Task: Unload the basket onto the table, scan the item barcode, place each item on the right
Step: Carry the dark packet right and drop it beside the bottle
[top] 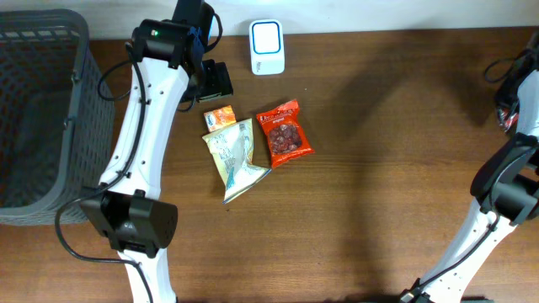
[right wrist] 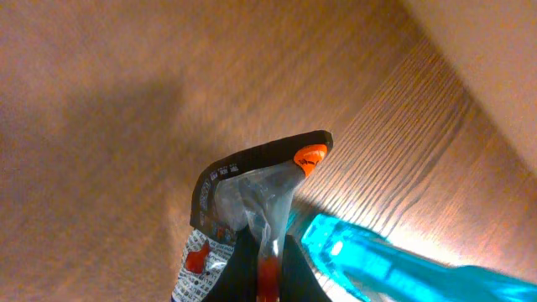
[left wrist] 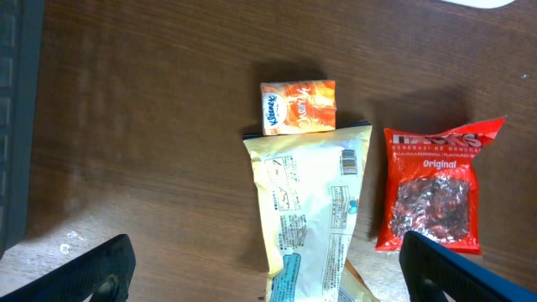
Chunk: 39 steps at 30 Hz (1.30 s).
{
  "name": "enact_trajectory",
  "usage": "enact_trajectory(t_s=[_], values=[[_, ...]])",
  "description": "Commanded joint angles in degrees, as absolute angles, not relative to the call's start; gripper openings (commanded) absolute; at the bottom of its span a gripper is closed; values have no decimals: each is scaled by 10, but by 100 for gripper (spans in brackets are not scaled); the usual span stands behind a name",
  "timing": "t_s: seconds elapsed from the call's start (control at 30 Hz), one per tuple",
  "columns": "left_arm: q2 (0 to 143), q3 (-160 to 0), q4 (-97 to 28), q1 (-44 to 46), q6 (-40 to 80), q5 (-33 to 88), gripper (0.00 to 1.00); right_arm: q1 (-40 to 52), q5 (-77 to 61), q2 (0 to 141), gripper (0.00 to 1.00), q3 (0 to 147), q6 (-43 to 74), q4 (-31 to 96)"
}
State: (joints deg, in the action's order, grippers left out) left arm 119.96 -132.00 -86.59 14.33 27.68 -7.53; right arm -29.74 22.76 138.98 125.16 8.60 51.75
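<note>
- Overhead: a grey mesh basket (top: pixel 91 101) stands at the left end of the table (top: pixel 387 185), with the left arm (top: pixel 147 126) just beside it.
- A white scanner (top: pixel 267 47) lies at the far edge. Nearer the camera, three packs sit together: a small orange pack (top: pixel 220 117), a pale yellow pouch (top: pixel 237 156) touching it, and a red snack bag (top: pixel 285 133) just beside the pouch.
- The left tool (top: pixel 215 81) hangs near the orange pack, on its far side. The right tool (top: pixel 508 109) is at the table's right edge, well apart from the scanner.
- Left wrist: the left tool's fingers (left wrist: pixel 84 273) stand wide apart, open, above the yellow pouch, whose barcode (left wrist: pixel 348 162) faces up.
- Right wrist: the right tool is closed on a packet (right wrist: pixel 252 184), about to be let go, held above the table. The packet is clear crinkled film with a dark top edge, an orange tab (right wrist: pixel 310 157) at one corner and red-and-white print lower down.
- A blue translucent shape (right wrist: pixel 377 260) sits beside the grip; I cannot tell what it is.
</note>
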Motion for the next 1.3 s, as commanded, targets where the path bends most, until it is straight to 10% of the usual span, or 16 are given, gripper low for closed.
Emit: enact_trajectory(t_s=[0.0, 0.37, 0.67, 1.03, 1.27], values=[[1188, -1329, -867, 142, 277, -78, 99, -308, 225, 1400, 5, 1230, 115, 505], [1188, -1329, -867, 142, 277, -78, 99, -300, 196, 1375, 44, 1273, 114, 539], [1188, -1329, -867, 142, 277, -78, 99, -163, -352, 1297, 85, 1338, -15, 697], [1188, -1329, -867, 142, 277, -78, 99, 162, -185, 1300, 84, 1220, -88, 773], [1188, -1329, -867, 142, 277, -78, 99, 233, -181, 1326, 67, 1190, -9, 720]])
